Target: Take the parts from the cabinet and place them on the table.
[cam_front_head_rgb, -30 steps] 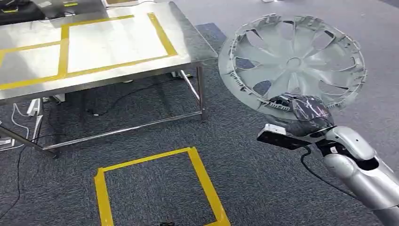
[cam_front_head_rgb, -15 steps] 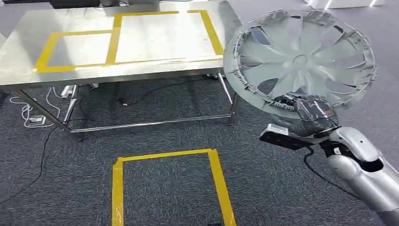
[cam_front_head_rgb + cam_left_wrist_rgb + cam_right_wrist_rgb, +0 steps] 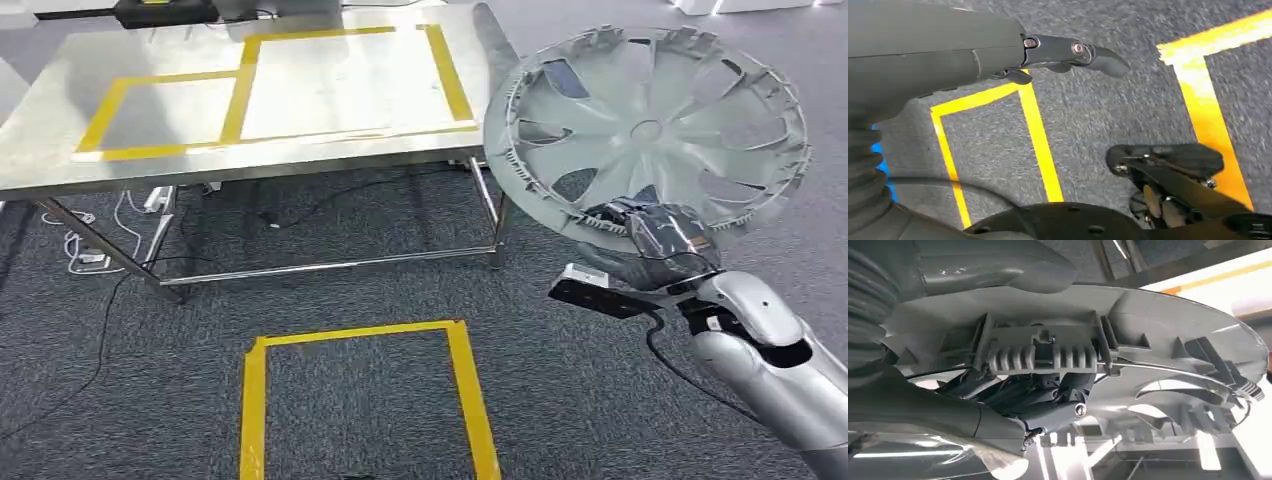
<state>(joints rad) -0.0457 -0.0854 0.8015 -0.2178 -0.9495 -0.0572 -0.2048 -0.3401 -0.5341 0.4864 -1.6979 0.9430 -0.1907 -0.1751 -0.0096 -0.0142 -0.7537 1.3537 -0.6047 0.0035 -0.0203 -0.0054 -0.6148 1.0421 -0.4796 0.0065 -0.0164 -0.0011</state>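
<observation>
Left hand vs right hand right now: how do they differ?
The right hand grips the grey wheel cover by its rim; the left hand holds nothing. The right hand is raised beside the steel table; the left hand hangs over the carpet's yellow tape box. Both are dark-fingered with grey covers.

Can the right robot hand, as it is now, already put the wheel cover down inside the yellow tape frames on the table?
Probably not yet. The right robot hand holds the wheel cover by its rim beside the table's corner, over carpet. The yellow tape frames lie further along the tabletop; nothing blocks the way.
</observation>
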